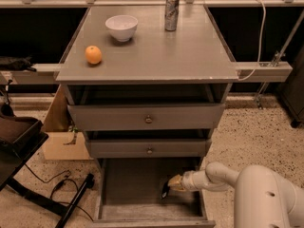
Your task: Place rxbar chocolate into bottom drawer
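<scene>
The bottom drawer of the grey cabinet is pulled open and shows its flat grey floor. My gripper reaches in from the right, low over the right part of the drawer floor. It is shut on the rxbar chocolate, a small black wrapper that hangs down from the fingertips, close to or touching the floor. The white arm stretches back to the lower right.
On the cabinet top stand a white bowl, an orange and a tall silver can. The two knobbed upper drawers are closed. A cardboard box and a black chair base with cables are on the floor at left.
</scene>
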